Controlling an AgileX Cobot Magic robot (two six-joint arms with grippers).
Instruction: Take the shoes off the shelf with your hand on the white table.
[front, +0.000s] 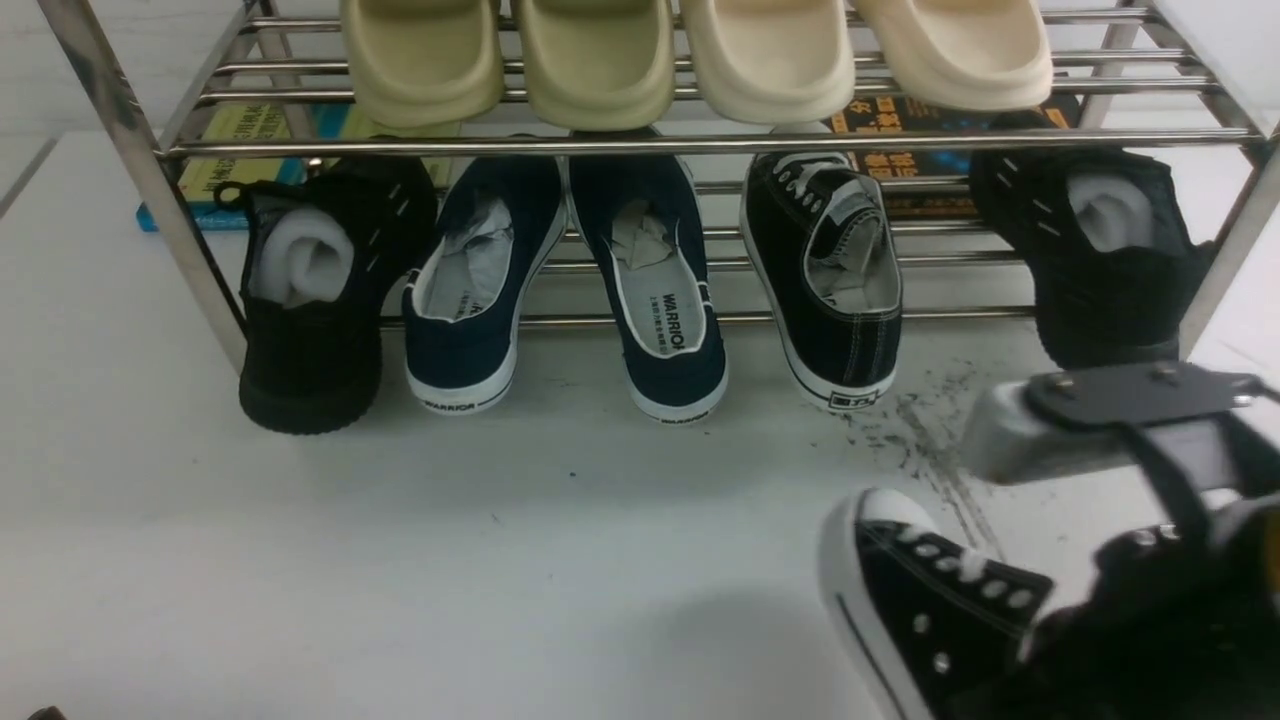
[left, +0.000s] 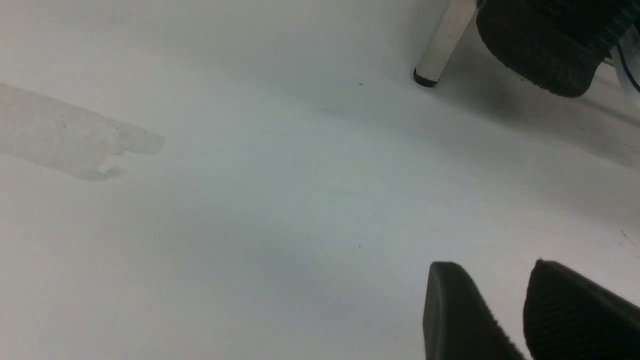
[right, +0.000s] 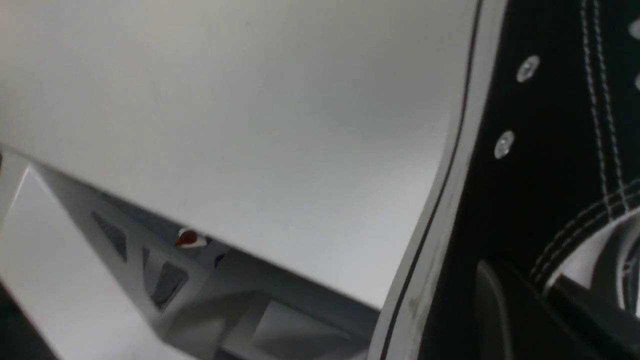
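Note:
One black canvas sneaker (front: 822, 290) with white laces rests on the lower tier of the chrome shelf (front: 600, 145), heel toward me. Its mate (front: 920, 600) is off the shelf at the near right over the white table (front: 400, 540), toe cap pointing at the shelf. My right gripper (right: 540, 305) is shut on this sneaker (right: 545, 165) at its collar, one finger outside the canvas and one inside. Whether its sole touches the table I cannot tell. My left gripper (left: 492, 285) is open and empty just above bare table.
Navy slip-ons (front: 470, 290) and black knit shoes (front: 315, 300) share the lower tier, and beige slides (front: 600, 60) sit on top. A dark scuff smear (front: 930, 440) marks the table. The table's front edge (right: 225, 240) is close to the held sneaker. A shelf leg (left: 442, 45) stands ahead of the left gripper.

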